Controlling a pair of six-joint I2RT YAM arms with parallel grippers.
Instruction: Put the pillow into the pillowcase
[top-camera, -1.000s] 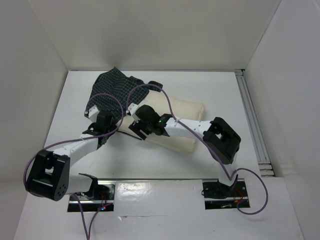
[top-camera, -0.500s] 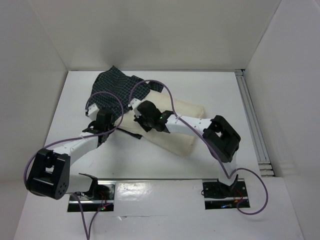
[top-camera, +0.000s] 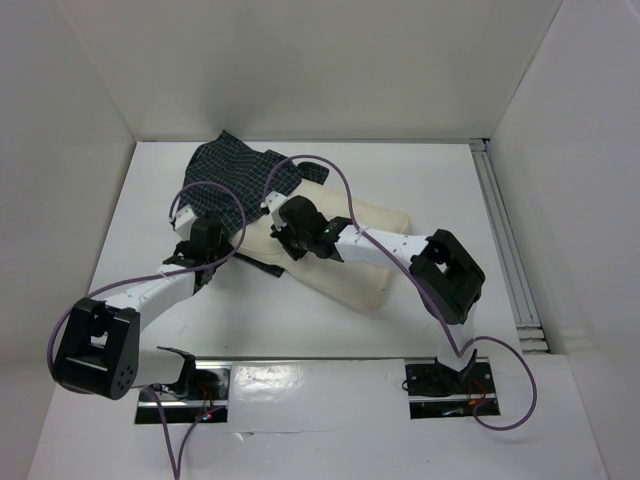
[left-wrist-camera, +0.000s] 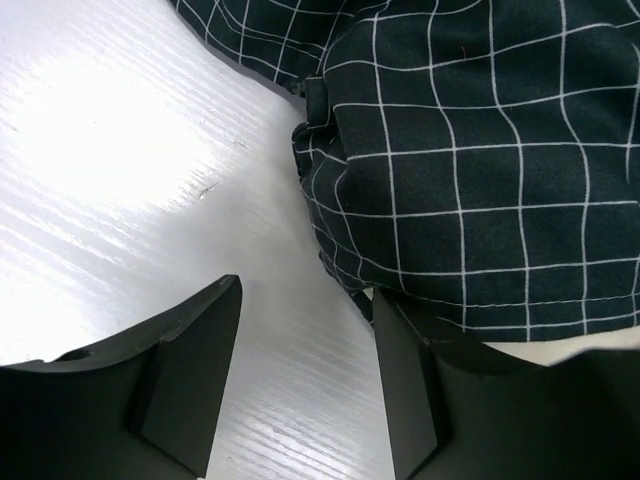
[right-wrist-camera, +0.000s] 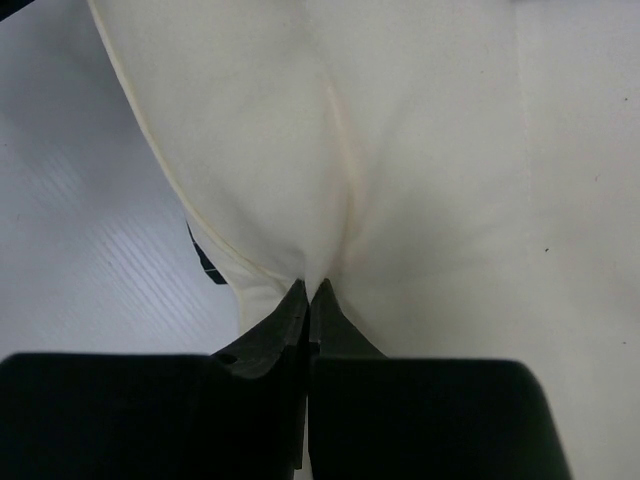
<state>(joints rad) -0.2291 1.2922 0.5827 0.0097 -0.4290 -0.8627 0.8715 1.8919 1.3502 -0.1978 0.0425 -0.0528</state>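
Note:
The cream pillow (top-camera: 365, 272) lies slanted across the middle of the table. Its left end meets the dark checked pillowcase (top-camera: 236, 172), which is crumpled at the back left. My right gripper (top-camera: 275, 216) sits on that left end. In the right wrist view the right gripper (right-wrist-camera: 310, 288) is shut on a pinched fold of the pillow (right-wrist-camera: 410, 150). My left gripper (left-wrist-camera: 308, 295) is open over bare table at the pillowcase's near edge. The hem of the pillowcase (left-wrist-camera: 480, 170) drapes over its right finger, and nothing lies between the jaws.
The white table (top-camera: 430, 180) is walled on three sides. A metal rail (top-camera: 505, 250) runs along its right edge. Purple cables loop over both arms. A sliver of the pillowcase (right-wrist-camera: 205, 262) shows under the pillow's edge.
The right gripper has shut on the pillow. The left gripper shut, then opened again at the pillowcase's edge.

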